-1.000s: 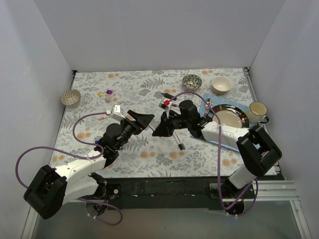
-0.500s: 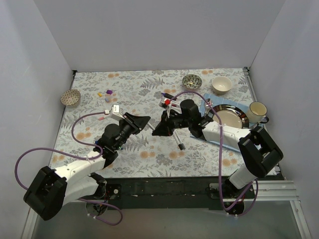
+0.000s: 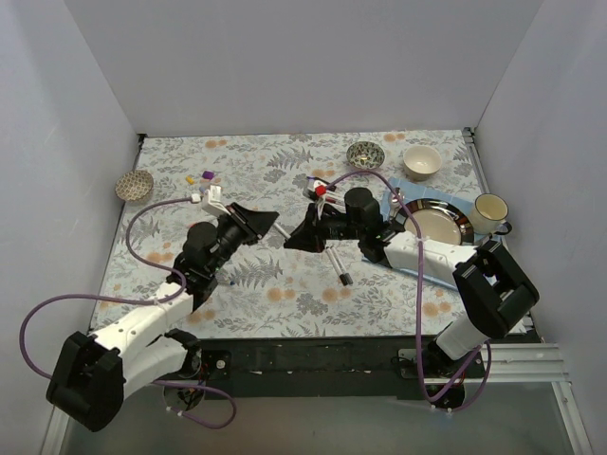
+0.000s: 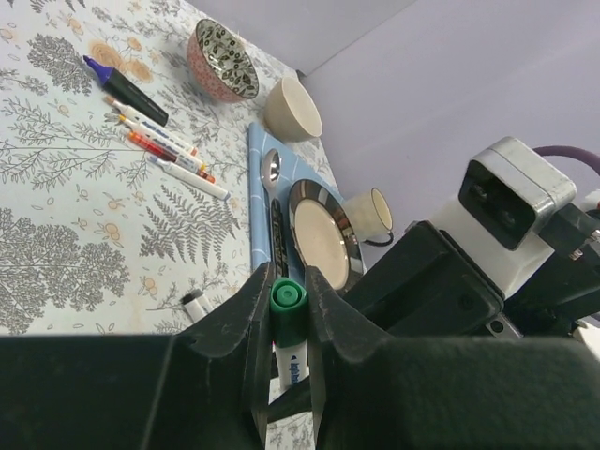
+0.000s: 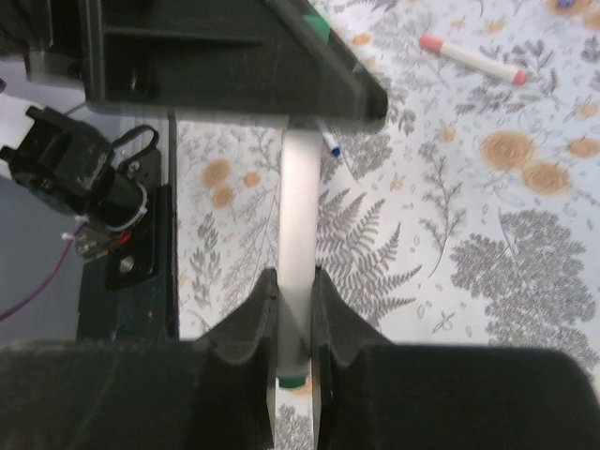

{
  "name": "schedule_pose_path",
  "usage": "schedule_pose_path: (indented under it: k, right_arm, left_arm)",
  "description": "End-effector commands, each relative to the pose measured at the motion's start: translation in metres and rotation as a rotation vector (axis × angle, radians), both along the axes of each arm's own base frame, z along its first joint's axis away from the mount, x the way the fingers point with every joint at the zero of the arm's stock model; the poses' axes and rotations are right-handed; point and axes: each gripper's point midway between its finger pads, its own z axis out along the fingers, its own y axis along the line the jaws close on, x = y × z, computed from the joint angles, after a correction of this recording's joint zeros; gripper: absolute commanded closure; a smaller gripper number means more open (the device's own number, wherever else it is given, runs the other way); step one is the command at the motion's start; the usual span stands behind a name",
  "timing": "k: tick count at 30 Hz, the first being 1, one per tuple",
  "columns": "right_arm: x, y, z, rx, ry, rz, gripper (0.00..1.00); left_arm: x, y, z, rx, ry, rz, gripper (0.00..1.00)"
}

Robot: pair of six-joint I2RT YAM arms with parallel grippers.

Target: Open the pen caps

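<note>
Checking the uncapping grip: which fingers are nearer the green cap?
Left. The left fingers pinch the green cap; the right fingers hold the white barrel farther along.

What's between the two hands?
A pen barrel spans the gap: right hand grips it, left hand pinches its green cap. Right wrist view shows it best.

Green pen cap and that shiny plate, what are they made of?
Green pen cap: probably plastic, smooth with a soft sheen and a moulded rim. Plate: looks like polished metal, its rim mirror-bright; the pale cream middle could be reflection or coating, hard to tell.
</note>
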Motion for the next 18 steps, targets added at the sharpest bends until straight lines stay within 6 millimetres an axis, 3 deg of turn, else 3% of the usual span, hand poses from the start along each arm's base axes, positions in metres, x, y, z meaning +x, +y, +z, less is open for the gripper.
schedule_pose_path:
  k: [1, 4, 5, 6, 8, 10, 11, 12, 16, 17, 18]
  right_arm:
    - [-0.016, -0.013, -0.014, -0.028, 0.044, 0.045, 0.99]
    - [-0.016, -0.013, -0.013, -0.027, 0.034, 0.044, 0.99]
    - [-0.016, -0.014, -0.011, -0.025, 0.028, 0.042, 0.99]
    - [-0.016, -0.014, -0.011, -0.025, 0.016, 0.043, 0.99]
    - [-0.015, -0.016, -0.009, -0.028, 0.004, 0.037, 0.99]
    - [-0.010, -0.017, -0.008, -0.036, -0.036, 0.024, 0.99]
    - [-0.009, -0.020, -0.008, -0.047, -0.044, 0.018, 0.99]
    - [-0.006, -0.021, -0.004, -0.049, -0.066, 0.020, 0.99]
    - [0.012, -0.043, 0.001, -0.063, -0.198, 0.059, 0.99]
    - [0.014, -0.048, 0.002, -0.058, -0.208, 0.064, 0.99]
    - [0.019, -0.057, 0.001, -0.055, -0.205, 0.054, 0.99]
  left_arm:
    - [0.063, 0.109, 0.052, 0.013, -0.102, 0.408, 1.00]
    - [0.079, 0.134, 0.061, -0.008, -0.086, 0.452, 1.00]
    - [0.084, 0.134, 0.056, -0.016, -0.058, 0.433, 1.00]
    - [0.089, 0.148, 0.054, -0.023, -0.044, 0.464, 1.00]
    - [0.094, 0.146, 0.050, -0.031, -0.021, 0.421, 1.00]
    - [0.103, 0.155, 0.032, -0.018, 0.072, 0.426, 1.00]
    - [0.109, 0.157, 0.035, -0.020, 0.090, 0.428, 1.00]
    - [0.116, 0.172, 0.004, -0.022, 0.210, 0.448, 1.00]
    - [0.133, 0.193, -0.049, -0.085, 0.401, 0.449, 1.00]
    - [0.142, 0.199, -0.048, -0.097, 0.412, 0.455, 1.00]
    - [0.148, 0.210, -0.075, -0.097, 0.499, 0.482, 1.00]
